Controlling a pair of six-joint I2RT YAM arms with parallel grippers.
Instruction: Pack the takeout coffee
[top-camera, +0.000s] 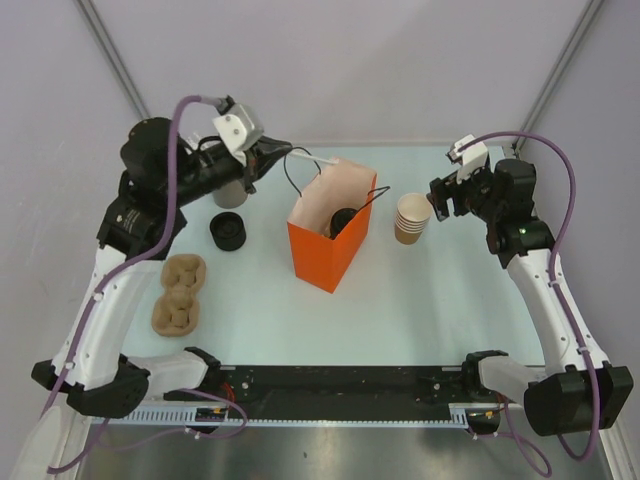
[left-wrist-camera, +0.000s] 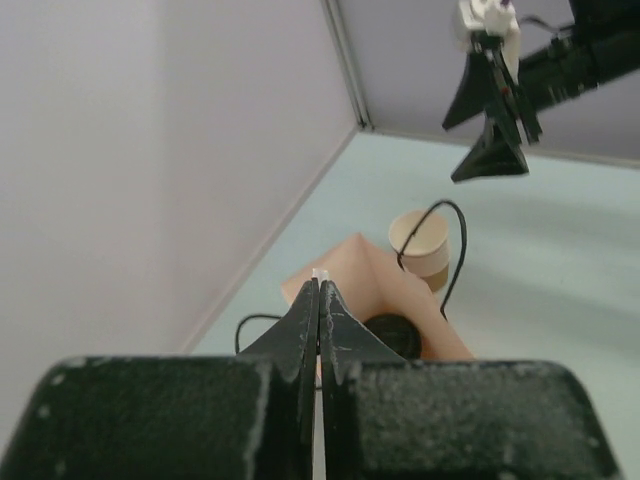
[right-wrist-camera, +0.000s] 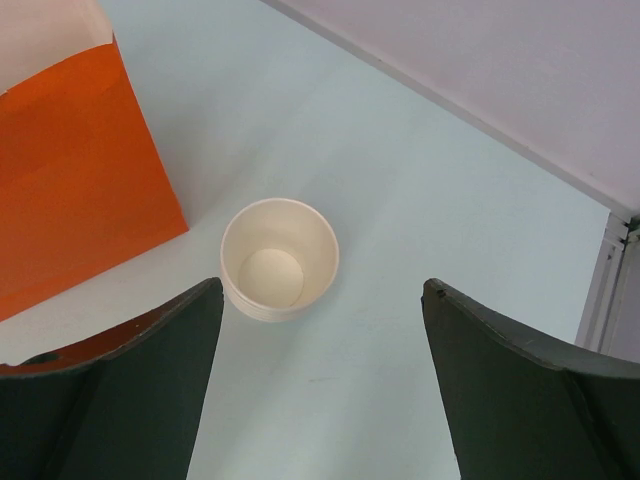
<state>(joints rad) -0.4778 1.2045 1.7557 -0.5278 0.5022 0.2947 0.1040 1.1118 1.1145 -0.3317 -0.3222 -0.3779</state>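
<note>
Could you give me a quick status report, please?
Left gripper shut on white stick, near the rim of the orange bag. Right gripper open above cup stack. Takeout coffee inside bag, only lid showing. Nothing in the way.

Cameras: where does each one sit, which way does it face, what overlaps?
Top external: above and behind the bases, facing down on the pale table; left arm and right arm show.
Left wrist: over the shut left claw, facing across the orange paper bag toward the right arm.
Right wrist: facing down between the open right claw onto the stack of lidless tan paper cups.
Shared: all three see bag and cups.
</note>
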